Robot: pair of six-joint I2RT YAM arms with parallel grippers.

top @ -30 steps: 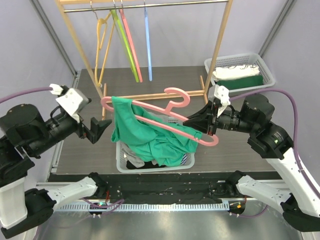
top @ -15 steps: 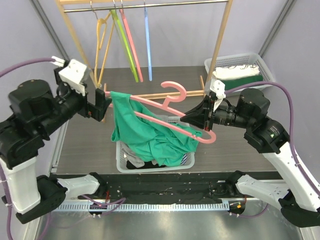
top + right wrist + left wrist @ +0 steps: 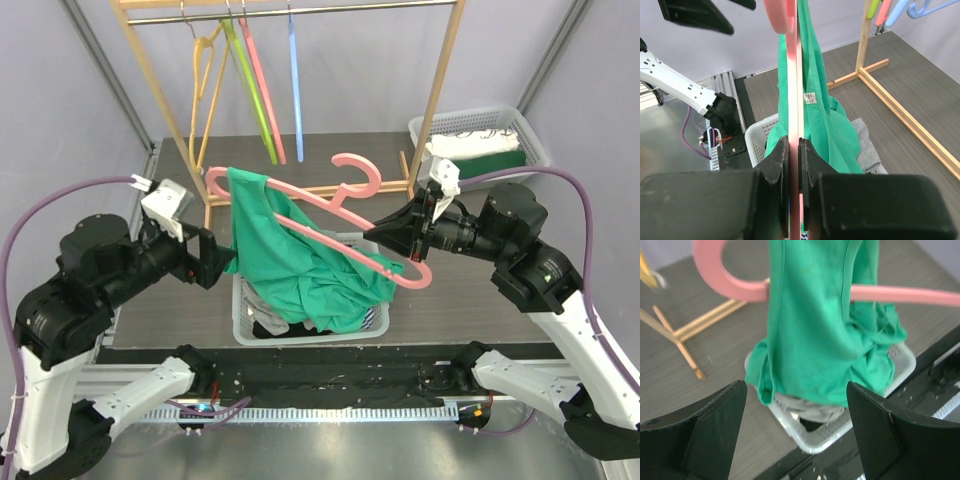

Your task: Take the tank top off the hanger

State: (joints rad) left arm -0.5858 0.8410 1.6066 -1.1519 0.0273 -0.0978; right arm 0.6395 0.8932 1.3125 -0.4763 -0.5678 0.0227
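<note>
A pink hanger (image 3: 345,205) is held tilted in the air, and my right gripper (image 3: 378,238) is shut on its upper bar. The green tank top (image 3: 300,265) hangs from the hanger's left end, its lower part bunched in a white laundry basket (image 3: 240,325). My left gripper (image 3: 215,263) stands open just left of the cloth, level with its hanging strip. In the left wrist view the tank top (image 3: 820,340) fills the space ahead of the left gripper (image 3: 795,385), apart from both fingers. The right wrist view shows the right gripper (image 3: 793,142) clamped on the hanger (image 3: 793,75).
A wooden clothes rack (image 3: 440,90) stands at the back with yellow, green, pink and blue hangers (image 3: 296,90) on its rail. A white basket (image 3: 535,140) of folded clothes sits at the back right. Grey clothes (image 3: 812,410) lie in the laundry basket (image 3: 840,440).
My left arm has dropped from the hanger's left end down to beside the hanging tank top, its jaws slightly narrower. The hanger and right gripper have barely shifted.
</note>
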